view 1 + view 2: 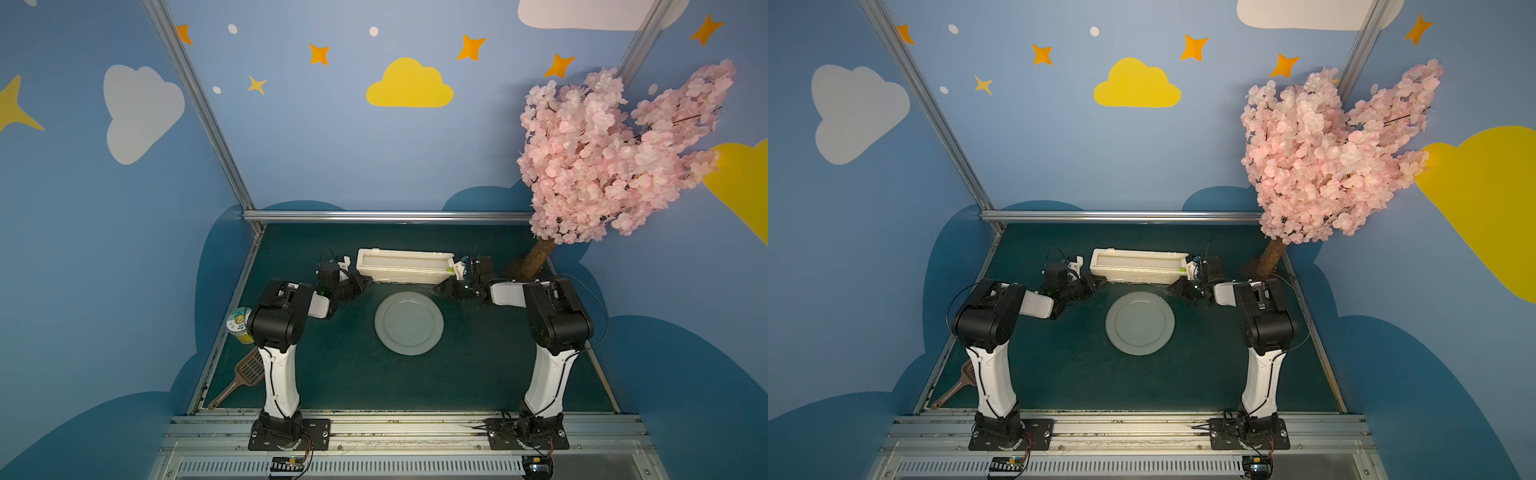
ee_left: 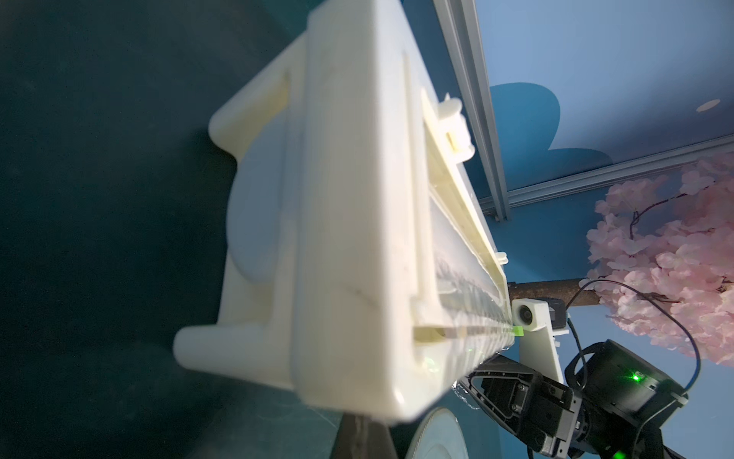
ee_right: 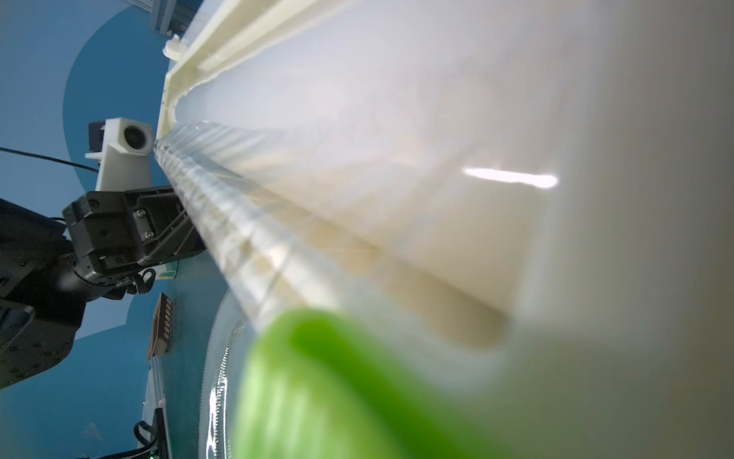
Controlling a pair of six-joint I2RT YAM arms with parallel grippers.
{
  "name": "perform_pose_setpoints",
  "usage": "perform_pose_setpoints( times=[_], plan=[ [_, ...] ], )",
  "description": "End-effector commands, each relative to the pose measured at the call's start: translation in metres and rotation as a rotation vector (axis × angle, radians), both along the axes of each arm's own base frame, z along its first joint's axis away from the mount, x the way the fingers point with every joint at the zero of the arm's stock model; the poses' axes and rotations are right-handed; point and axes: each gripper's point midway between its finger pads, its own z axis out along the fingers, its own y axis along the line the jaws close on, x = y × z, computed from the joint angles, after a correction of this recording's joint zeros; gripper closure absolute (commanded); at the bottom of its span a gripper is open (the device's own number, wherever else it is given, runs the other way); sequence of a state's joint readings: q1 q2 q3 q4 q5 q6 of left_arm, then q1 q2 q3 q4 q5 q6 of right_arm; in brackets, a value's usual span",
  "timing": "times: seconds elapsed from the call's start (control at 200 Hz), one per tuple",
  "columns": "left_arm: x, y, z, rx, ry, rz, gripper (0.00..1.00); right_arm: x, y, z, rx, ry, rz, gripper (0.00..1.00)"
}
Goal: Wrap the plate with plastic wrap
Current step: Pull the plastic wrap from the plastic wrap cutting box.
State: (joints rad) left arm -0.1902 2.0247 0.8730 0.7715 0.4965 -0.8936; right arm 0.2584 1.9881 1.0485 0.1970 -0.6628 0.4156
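Note:
The pale round plate lies flat at the mat's centre. Just behind it stands the long cream dispenser box. A narrow strip of plastic wrap glints along the box's lower front edge. My left gripper sits shut at the strip's left end. At the right end my right gripper is shut too, with film glints at its tip. The box's green cutter tab blurs the lower part of the right wrist view.
A small yellow-green jar and a brown slotted scoop lie by the left wall beside my left arm. A pink blossom tree overhangs the back right corner, its trunk close behind my right wrist.

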Motion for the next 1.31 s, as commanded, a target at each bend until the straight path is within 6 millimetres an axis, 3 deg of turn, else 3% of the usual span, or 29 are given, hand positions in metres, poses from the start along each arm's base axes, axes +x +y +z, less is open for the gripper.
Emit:
perform_pose_setpoints(
  times=[0.0, 0.18, 0.35, 0.731, 1.041, 1.301],
  plan=[
    [-0.006, 0.005, 0.013, -0.008, -0.015, 0.022, 0.97, -0.01, 0.002, 0.021, -0.007, -0.007, 0.001, 1.0],
    [-0.017, 0.007, 0.018, -0.014, -0.01, 0.03, 0.97, -0.022, 0.002, 0.051, -0.019, -0.03, 0.011, 1.0],
    [-0.015, 0.01, 0.043, -0.024, -0.024, 0.057, 0.97, -0.012, 0.002, 0.084, -0.019, -0.025, -0.009, 1.0],
    [0.035, 0.026, 0.106, 0.039, -0.022, 0.12, 0.97, 0.045, -0.015, 0.14, -0.053, 0.004, -0.157, 1.0],
    [0.066, 0.025, 0.16, 0.07, -0.076, 0.097, 0.97, 0.077, -0.019, 0.181, -0.014, -0.03, -0.185, 1.0],
    [0.077, 0.03, 0.196, 0.093, -0.115, 0.097, 0.97, 0.094, -0.018, 0.218, 0.007, -0.062, -0.187, 1.0]
  ],
)
